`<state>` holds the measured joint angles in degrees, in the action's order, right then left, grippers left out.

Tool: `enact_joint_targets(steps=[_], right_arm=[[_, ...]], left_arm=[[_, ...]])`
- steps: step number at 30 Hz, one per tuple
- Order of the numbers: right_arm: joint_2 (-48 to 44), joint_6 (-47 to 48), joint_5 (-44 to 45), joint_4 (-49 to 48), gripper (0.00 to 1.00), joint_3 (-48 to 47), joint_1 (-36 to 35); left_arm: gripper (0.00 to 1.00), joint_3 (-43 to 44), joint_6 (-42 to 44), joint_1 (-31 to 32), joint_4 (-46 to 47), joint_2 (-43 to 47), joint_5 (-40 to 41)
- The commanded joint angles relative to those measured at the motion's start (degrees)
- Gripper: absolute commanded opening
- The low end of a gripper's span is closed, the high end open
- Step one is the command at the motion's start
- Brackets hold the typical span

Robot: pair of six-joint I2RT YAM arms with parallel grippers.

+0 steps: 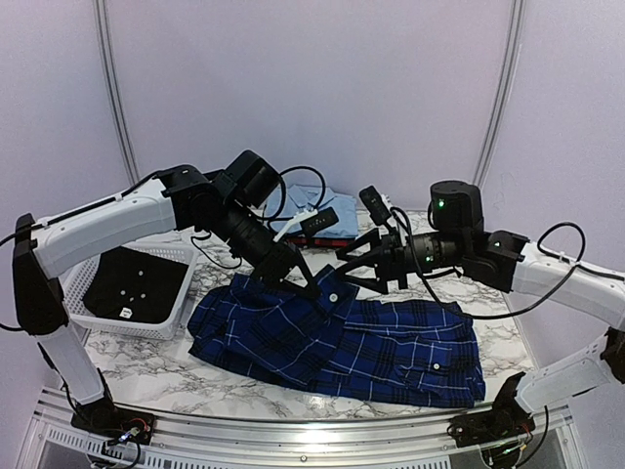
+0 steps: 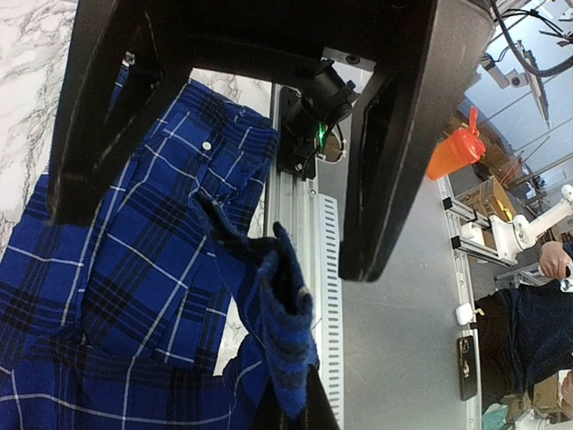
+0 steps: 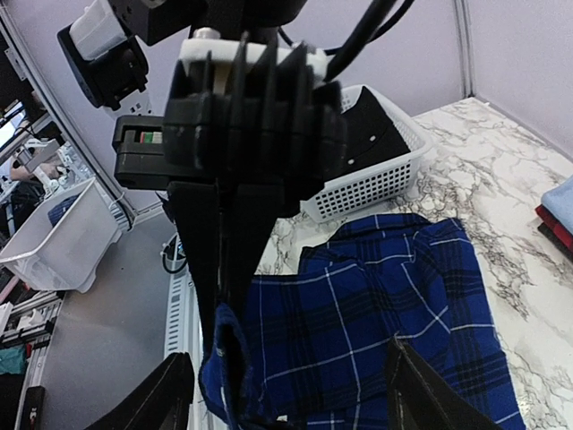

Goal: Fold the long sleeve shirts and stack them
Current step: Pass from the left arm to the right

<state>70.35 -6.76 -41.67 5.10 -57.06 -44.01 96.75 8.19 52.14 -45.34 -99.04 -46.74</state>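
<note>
**A:** Top external view first: how far along does the stack look?

**B:** Partway, I'd say. The light blue shirt (image 1: 295,219) lies folded at the back of the table (image 1: 137,362). An edge of the red-and-black shirt (image 3: 560,224) shows under it, so those two look done. The navy plaid shirt (image 1: 391,352) lies mid-table, mostly spread out, with its left side rumpled near the basket (image 1: 161,318).

**A:** And the grippers?

**B:** The left gripper (image 1: 317,288) is closed tight on a pinch of the navy plaid shirt near its upper middle, and a fold is lifted off the table. The right gripper (image 1: 356,269) hovers just beside it with its fingers (image 3: 170,394) spread wide and nothing held.

**A:** So what's left?

**B:** By my reading, the navy shirt needs its whole fold, sleeves and body, and then has to go onto the pile at the back. No finished crease shows on it yet.
</note>
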Motion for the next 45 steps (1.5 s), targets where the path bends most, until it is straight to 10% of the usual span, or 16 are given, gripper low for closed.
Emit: enact_joint_targets(steps=[1,8,15,20,25,45], right_arm=[[0.8,0.5,-3.9,1.2,0.68,-1.3,-1.1],[2.0,0.1,-4.6,2.3,0.53,-0.8,-1.3],[0.6,-1.8,2.9,4.6,0.0,0.4,-1.3],[-1.1,-4.5,21.3,12.2,0.0,0.0,-1.3],[-5.8,-5.9,28.9,15.5,0.0,1.8,-1.2],[-14.4,-6.1,43.7,25.0,0.0,-3.6,-1.2]], left_arm=[[0.0,2.7,1.9,0.8,-1.3,-1.6,1.9],[0.0,5.1,2.5,1.0,-1.7,-3.3,4.3],[0.01,6.1,1.5,1.0,-1.6,-4.5,9.8],[0.37,4.6,-3.1,0.8,2.1,-2.7,20.1],[0.53,-3.6,-17.6,-2.9,11.7,4.7,35.1],[0.57,-37.5,-46.0,-18.7,21.2,12.9,44.0]])
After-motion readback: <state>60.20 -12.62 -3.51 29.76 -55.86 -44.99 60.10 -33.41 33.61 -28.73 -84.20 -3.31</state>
